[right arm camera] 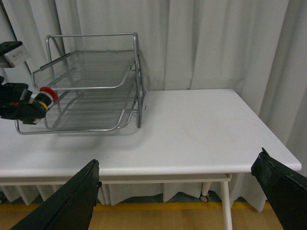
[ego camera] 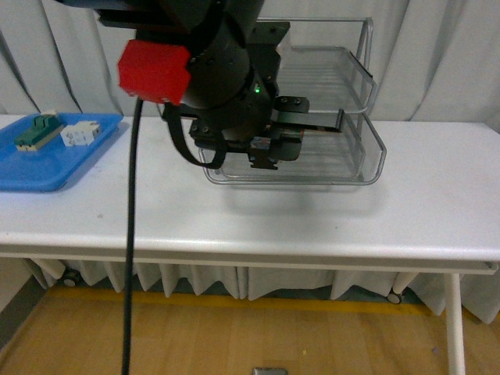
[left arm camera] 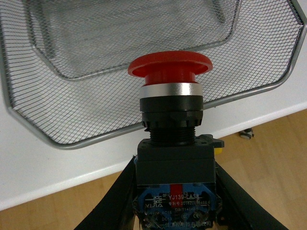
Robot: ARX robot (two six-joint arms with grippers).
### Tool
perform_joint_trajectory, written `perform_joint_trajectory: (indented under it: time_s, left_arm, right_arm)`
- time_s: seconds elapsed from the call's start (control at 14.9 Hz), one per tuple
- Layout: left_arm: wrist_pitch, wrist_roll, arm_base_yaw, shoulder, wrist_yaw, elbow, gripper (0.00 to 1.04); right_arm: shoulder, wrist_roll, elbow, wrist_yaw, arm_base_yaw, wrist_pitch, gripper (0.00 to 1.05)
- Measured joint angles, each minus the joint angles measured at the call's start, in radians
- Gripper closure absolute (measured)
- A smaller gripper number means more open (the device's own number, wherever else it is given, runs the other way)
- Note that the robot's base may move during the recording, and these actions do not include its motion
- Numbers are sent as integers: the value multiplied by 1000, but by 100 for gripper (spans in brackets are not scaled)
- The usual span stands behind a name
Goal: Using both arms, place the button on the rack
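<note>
light: bright, even, diffuse | shadow: soft, on worktop (ego camera: 312, 226) at rack's (ego camera: 367, 168) 6 o'clock | front view: left arm (ego camera: 226, 78) near lens, 12 o'clock, soft-focus | right wrist: fingers (right arm camera: 72, 201) dark, blurred

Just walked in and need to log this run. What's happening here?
The left gripper is shut on the red push-button, holding it at the open front of the silver wire rack. The cap points in over the bottom tray, and the button is not set down yet. The right gripper is open and empty, well away from the rack.
</note>
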Motion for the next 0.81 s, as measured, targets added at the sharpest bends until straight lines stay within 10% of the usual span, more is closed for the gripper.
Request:
perform_joint_trajectory:
  time_s: [0.81]
  left_arm:
    - [-376,-51,14,496,-49,755,69]
  right_arm:
    - [0,0,0,0,0,0,6]
